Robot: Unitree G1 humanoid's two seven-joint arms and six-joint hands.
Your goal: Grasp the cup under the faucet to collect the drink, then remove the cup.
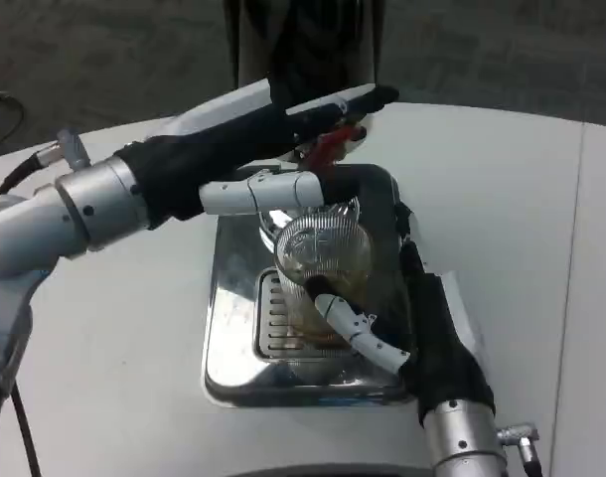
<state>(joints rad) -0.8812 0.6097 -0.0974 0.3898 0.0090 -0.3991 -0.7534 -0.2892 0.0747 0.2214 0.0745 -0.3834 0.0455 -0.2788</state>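
Head view: at frame center, the right hand (382, 318) is open around a ribbed glass cup (323, 260) on a metal drip tray (233, 328); the left hand (303, 149) reaches the red faucet lever (328, 147), fingers extended, their contact unclear.

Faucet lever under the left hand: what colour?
Red, seen in the head view: the lever under the left hand.

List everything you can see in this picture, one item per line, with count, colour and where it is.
cup: one, clear ribbed, brownish liquid at the bottom, on the drip tray under the faucet
faucet lever: one, red, above the cup behind the left hand
drip tray: one, shiny steel with a slotted grate, table centre
table: one, white, under everything
left hand: one, white and black, reaching over the lever
right hand: one, fingers against the cup's near side
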